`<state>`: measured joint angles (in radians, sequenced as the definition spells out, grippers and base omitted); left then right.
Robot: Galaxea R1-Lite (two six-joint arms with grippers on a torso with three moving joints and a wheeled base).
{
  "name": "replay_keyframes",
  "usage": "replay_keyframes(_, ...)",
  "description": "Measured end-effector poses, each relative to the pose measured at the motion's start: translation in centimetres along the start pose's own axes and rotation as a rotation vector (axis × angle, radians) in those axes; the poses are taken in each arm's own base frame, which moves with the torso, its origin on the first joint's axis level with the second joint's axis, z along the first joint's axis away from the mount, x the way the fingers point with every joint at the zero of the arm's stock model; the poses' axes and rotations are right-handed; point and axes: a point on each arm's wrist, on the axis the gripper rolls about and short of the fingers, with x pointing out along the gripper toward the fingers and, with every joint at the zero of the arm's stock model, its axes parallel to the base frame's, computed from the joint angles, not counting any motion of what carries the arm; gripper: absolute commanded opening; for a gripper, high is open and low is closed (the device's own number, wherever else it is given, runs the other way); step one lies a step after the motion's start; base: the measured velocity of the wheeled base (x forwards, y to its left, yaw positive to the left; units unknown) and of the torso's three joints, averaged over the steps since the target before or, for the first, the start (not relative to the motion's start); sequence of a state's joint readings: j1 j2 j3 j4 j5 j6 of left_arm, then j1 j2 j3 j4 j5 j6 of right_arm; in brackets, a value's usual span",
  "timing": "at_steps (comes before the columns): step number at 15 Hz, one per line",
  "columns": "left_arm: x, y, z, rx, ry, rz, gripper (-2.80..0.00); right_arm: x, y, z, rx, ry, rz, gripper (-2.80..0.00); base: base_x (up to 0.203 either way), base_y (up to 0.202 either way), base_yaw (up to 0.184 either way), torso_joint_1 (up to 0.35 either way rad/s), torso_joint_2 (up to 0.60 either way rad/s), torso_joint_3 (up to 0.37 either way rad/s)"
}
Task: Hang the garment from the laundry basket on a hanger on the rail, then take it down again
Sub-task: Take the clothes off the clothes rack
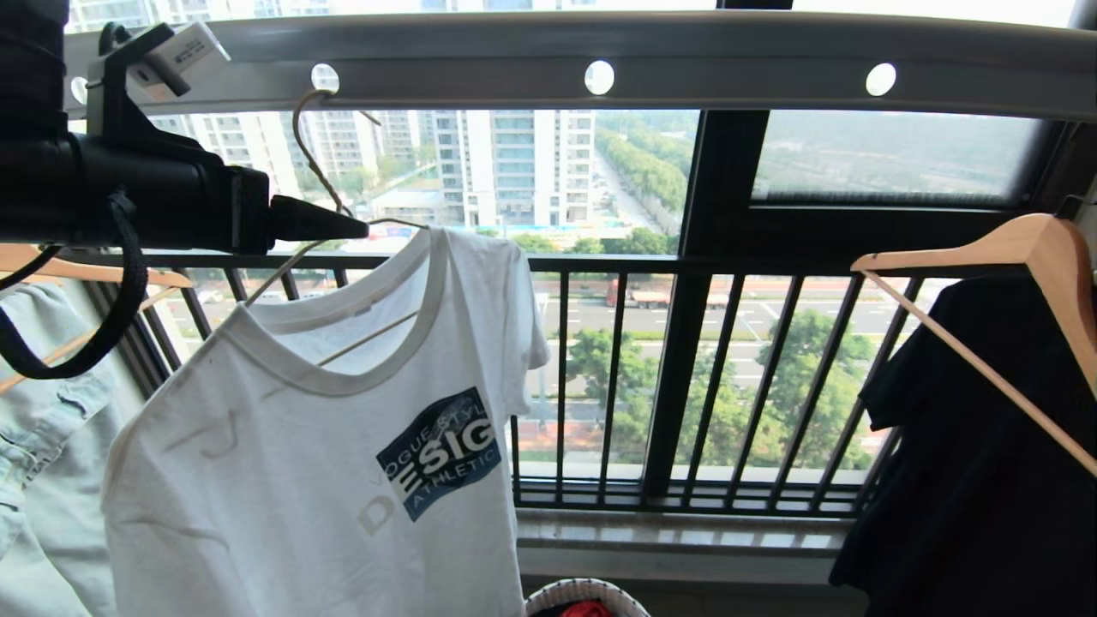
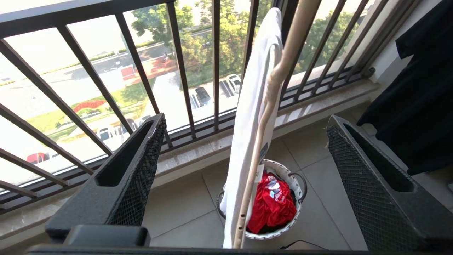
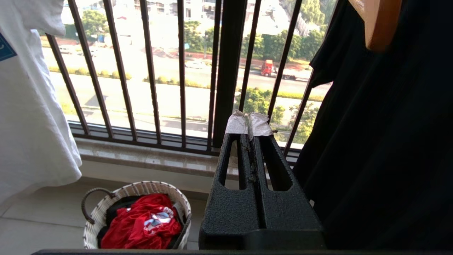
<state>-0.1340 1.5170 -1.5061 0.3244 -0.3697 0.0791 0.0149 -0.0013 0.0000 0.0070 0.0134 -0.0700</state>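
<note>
From my head, the T-shirt [image 1: 326, 480] hangs on the slim hanger [image 1: 313, 158], whose hook sits in a round hole of the grey rail [image 1: 651, 56] overhead. My left fingers [image 1: 343, 227] reach in from the left at the hanger's neck, just above the shirt's collar; only one dark fingertip shows here, right beside the wire, and I cannot tell from this view whether it touches. A pale denim jacket [image 1: 43, 446] hangs at the far left, a black garment [image 1: 977, 480] on a wooden hanger [image 1: 1020, 257] at the right, and the basket [image 1: 587, 593] peeks in at the bottom edge below the shirt. From my left wrist, my fingers [image 2: 244, 131] stand wide apart with the hanger [image 2: 279, 71] and the shirt [image 2: 247, 117] edge-on between them, touching neither pad. The basket [image 2: 295, 177] stands on the tiled floor far below, a red garment [image 2: 270, 207] inside it. From my right wrist, my right fingers [image 3: 249, 129] are pressed together on nothing, white scraps stuck at their tips, pointing at the window bars. The shirt's hem [image 3: 32, 124] hangs off to one side, the basket [image 3: 141, 187] with the red garment [image 3: 141, 223] sits on the floor below, and the black garment [image 3: 382, 141] fills the other side.
</note>
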Motion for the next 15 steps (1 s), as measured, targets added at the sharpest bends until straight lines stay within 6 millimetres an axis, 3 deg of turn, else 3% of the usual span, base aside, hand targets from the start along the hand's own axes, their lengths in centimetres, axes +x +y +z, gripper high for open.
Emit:
replay_keyframes(7,3.4,0.4,-1.2,0.022,-0.040,-0.020,0.00,0.0,0.0,0.0,0.000,0.000,0.000,-2.80,0.000,0.000,0.000,0.000,0.00,0.000)
replay_keyframes(8,3.6,0.4,-1.2,0.032,-0.065,-0.018,-2.80,0.0,0.0,0.0,0.000,-0.001,0.000,-2.80,0.000,0.000,0.000,0.000,0.00,0.000)
replay_keyframes(15,4.1,0.5,-1.6,0.040,-0.077,-0.018,-2.80,0.0,0.0,0.0,0.000,0.000,0.000,-2.80,0.000,0.000,0.000,0.000,0.00,0.000)
